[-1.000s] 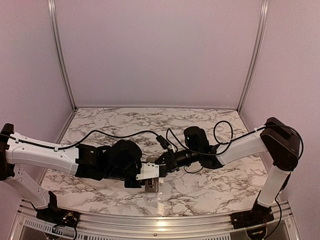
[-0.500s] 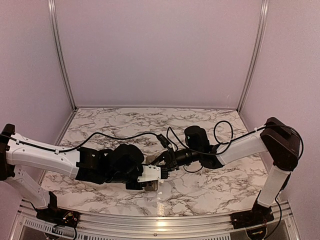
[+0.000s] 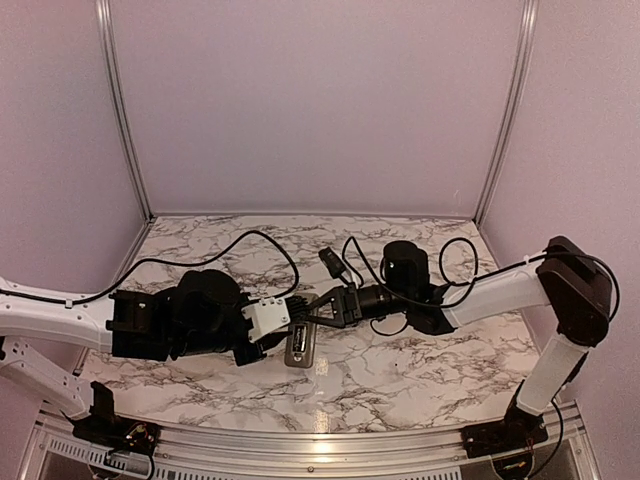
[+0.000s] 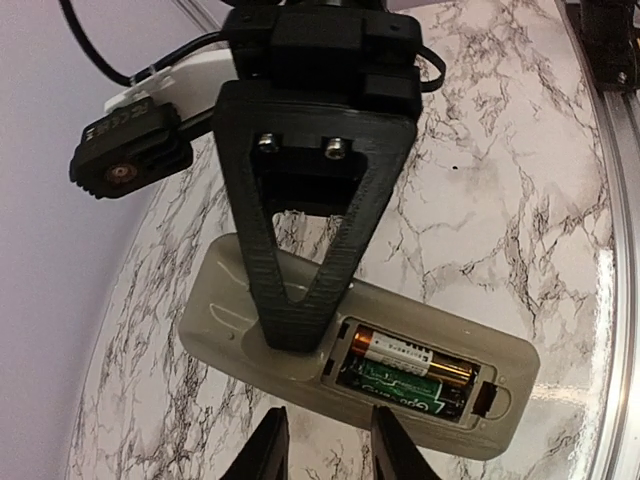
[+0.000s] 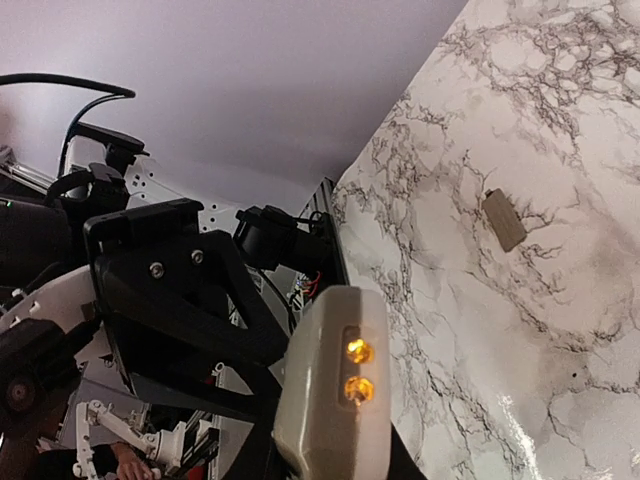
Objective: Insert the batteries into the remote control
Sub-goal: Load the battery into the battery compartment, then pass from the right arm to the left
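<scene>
The remote control [image 4: 250,325] lies back-up in the left wrist view, grey-beige, its dark recess uncovered. Two batteries lie side by side in the recess: a copper-and-white one [image 4: 410,353] and a green one [image 4: 405,388]. My right gripper [image 3: 308,322] is shut on the remote, and its black triangular finger [image 4: 300,290] lies across the remote's back. In the right wrist view the remote's end [image 5: 335,390] shows two amber lights. My left gripper [image 4: 328,450] is open and empty, just short of the remote's near edge. In the top view the remote [image 3: 298,346] hangs between the two arms.
A small flat grey-beige rectangular piece [image 5: 503,220] lies on the marble table [image 5: 520,330], apart from the remote. The left arm's black cable [image 3: 240,240] loops over the table behind the grippers. Metal rails edge the table [image 3: 320,445].
My left gripper has drawn back to the left, off the remote. My right gripper has moved the remote slightly away from the near edge and still holds it.
</scene>
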Controlling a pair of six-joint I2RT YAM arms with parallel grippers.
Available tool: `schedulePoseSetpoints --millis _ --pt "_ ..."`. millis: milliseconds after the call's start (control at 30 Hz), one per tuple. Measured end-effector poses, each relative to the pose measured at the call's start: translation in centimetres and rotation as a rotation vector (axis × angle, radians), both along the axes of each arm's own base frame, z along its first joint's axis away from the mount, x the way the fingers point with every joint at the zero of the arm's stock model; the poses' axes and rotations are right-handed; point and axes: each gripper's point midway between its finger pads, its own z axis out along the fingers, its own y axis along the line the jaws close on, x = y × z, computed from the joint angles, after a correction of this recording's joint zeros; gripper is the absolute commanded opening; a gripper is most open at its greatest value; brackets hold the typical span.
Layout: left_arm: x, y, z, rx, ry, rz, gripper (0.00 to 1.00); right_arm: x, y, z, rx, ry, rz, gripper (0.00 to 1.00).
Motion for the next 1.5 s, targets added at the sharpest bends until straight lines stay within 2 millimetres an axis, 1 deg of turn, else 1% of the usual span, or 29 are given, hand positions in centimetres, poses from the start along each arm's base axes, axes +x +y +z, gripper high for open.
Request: schedulePoseSetpoints --millis 100,167,267,333,400,467,533,600,800,867,900,1267,1400,1467,1500 --pt "0.8 1.3 1.4 -0.102 0.02 0.065 0.55 0.2 -0.3 0.9 0.021 -0.028 -0.005 0.0" --pt "1.5 2.1 2.4 -0.181 0.044 0.113 0.62 0.2 -0.4 1.3 0.03 -0.048 -0.007 0.0" --pt "2.6 3.2 4.0 -0.299 0.096 0.168 0.69 0.2 -0.6 1.9 0.044 -0.08 -0.006 0.0" --pt "3.1 3.5 4.9 -0.364 0.134 0.19 0.73 0.1 -0.7 2.3 0.055 -0.103 -0.005 0.0" --pt "3.5 3.6 5.3 -0.409 0.169 0.205 0.76 0.1 -0.8 2.7 0.063 -0.125 -0.005 0.0" --pt "3.4 3.4 5.3 -0.442 0.224 0.205 0.76 0.2 -0.9 3.0 0.068 -0.148 -0.013 0.0" --pt "3.0 2.8 5.2 -0.47 0.282 0.187 0.74 0.4 -1.0 3.2 0.07 -0.166 -0.021 0.0" --pt "2.6 2.0 4.7 -0.474 0.338 0.163 0.72 0.5 -1.0 3.3 0.069 -0.179 -0.028 0.0" --pt "1.8 -0.6 1.4 -0.43 0.493 0.126 0.66 0.7 -1.0 3.2 0.063 -0.202 -0.042 0.0" --pt "1.7 -1.1 0.8 -0.42 0.527 0.126 0.64 0.8 -1.0 3.2 0.062 -0.205 -0.043 0.0" --pt "1.7 -1.3 0.6 -0.42 0.538 0.127 0.61 0.8 -1.1 3.3 0.062 -0.207 -0.044 0.0" --pt "2.3 -2.2 1.3 -0.47 0.607 0.141 0.41 0.9 -1.2 3.8 0.067 -0.227 -0.062 0.0" --pt "3.1 -2.4 1.4 -0.486 0.631 0.17 0.34 1.3 -1.4 4.0 0.072 -0.26 -0.071 0.0" --pt "3.4 -2.3 1.4 -0.487 0.627 0.183 0.33 1.6 -1.7 4.0 0.069 -0.262 -0.081 0.0" --pt "3.7 -2.2 1.4 -0.483 0.62 0.19 0.36 1.7 -1.8 3.9 0.068 -0.255 -0.085 0.0"
